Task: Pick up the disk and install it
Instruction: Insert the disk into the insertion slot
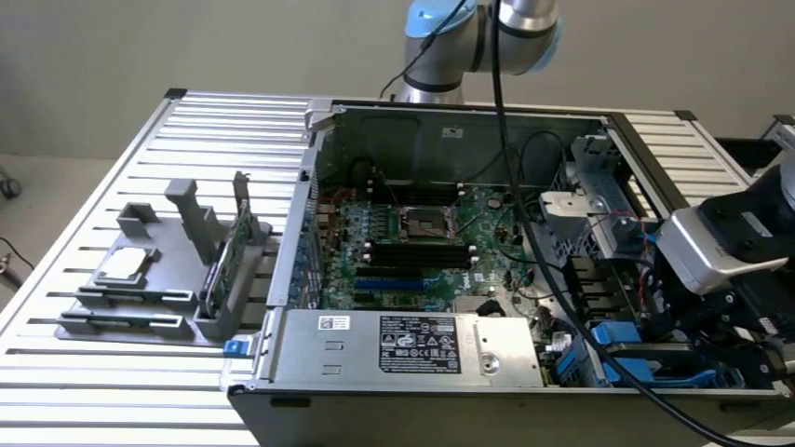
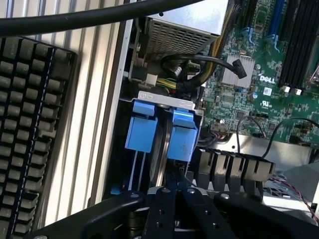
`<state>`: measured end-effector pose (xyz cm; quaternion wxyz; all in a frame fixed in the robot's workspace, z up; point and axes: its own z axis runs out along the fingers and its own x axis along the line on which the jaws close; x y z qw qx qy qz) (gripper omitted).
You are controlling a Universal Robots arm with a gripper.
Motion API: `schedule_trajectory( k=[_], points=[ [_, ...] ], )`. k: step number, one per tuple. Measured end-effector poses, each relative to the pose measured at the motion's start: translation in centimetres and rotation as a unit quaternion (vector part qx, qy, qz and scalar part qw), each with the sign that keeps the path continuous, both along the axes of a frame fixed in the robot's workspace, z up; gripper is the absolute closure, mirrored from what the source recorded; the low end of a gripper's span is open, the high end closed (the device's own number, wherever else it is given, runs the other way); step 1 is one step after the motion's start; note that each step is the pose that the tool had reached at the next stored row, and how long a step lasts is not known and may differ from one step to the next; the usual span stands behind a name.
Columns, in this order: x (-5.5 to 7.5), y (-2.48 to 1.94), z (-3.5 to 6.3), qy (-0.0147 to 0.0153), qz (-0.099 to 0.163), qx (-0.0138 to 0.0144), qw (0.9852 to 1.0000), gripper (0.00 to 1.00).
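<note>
In the wrist view, the disk [image 2: 162, 144] stands on edge in the drive bay at the corner of the computer case [image 2: 117, 99]. It shows as a narrow grey strip with a bright blue carrier tab on either side. Just beside it sit the perforated power supply [image 2: 182, 30] and a bundle of black cables [image 2: 192, 67]. The green motherboard [image 2: 259, 94] lies further in, and a keyboard [image 2: 30, 124] sits outside the case on the slatted surface [image 2: 94, 74].

The tool [image 2: 175, 178] is fully closed. Its two black fingers [image 2: 172, 199] are pressed flat together with nothing visible between them. Their tips sit to the right of the disk's exposed edge, at the lower end of the right-hand blue tab. Whether they actually press on it cannot be told.

I judge the disk dense for its size and completely stiff, with smooth metal faces that would slip in a pinch, and sensitive to knocks. The blue carrier is the sensible place to take hold. Its plastic tabs and side rails give purchase and keep force off the label and the electronics.

In the exterior view, the open case sits on the surface. The disk's blue carrier is in the near corner on the exterior view's right, just beside the power supply. The arm's wrist hangs directly over that corner, with the tool reaching down to the blue plastic. A grey rack [image 1: 186, 270] holding small parts stands well apart on the exterior view's left.
</note>
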<state>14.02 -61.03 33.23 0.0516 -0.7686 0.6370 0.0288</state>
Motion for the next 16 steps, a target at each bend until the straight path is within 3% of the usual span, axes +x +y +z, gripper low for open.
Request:
schedule_trajectory(
  k=[16],
  points=[
    [-0.39,-0.01,-0.49,-0.0036,0.0,-0.0001,1.0,0.89]
  ],
)
